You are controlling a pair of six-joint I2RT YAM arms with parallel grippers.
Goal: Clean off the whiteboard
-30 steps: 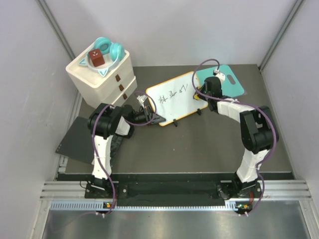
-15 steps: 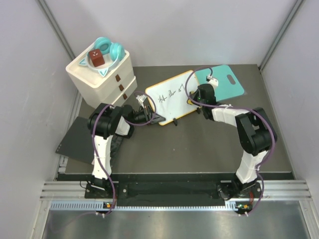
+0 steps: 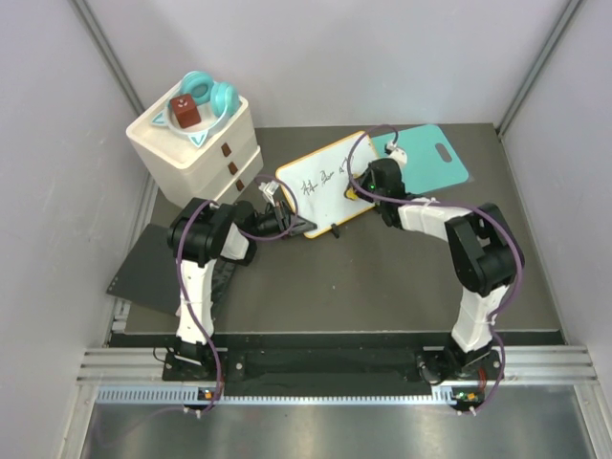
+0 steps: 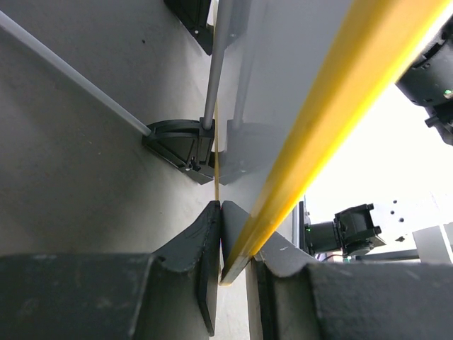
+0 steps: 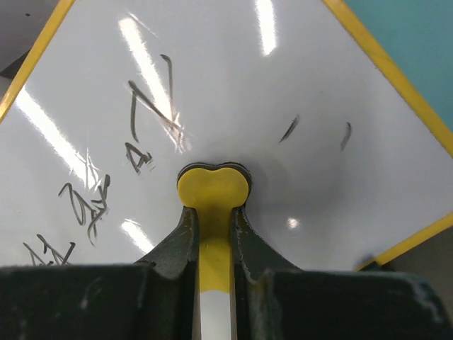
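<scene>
The whiteboard (image 3: pixel 320 186), white with a yellow-orange frame and black handwriting, lies tilted at the table's middle back. My left gripper (image 3: pixel 292 222) is shut on its near-left frame edge; the left wrist view shows the yellow frame (image 4: pixel 333 106) clamped between the jaws of the left gripper (image 4: pixel 233 241), with a black foot (image 4: pixel 180 142) beyond. My right gripper (image 3: pixel 368 182) is over the board's right part, shut on a yellow eraser (image 5: pixel 212 188) pressed on the white surface (image 5: pixel 283 85). Black handwriting (image 5: pixel 148 113) lies left of the eraser, faint smudges (image 5: pixel 289 129) right of it.
A teal cutting board (image 3: pixel 435 158) lies behind the whiteboard's right end. A white drawer unit (image 3: pixel 196 143) stands at the back left, carrying a teal item and a red-brown block (image 3: pixel 185 112). A dark mat (image 3: pixel 148 273) lies at the left edge.
My right gripper has moved left from the board's right edge onto its surface with the eraser. The board has shifted slightly left. The left arm has held still.
</scene>
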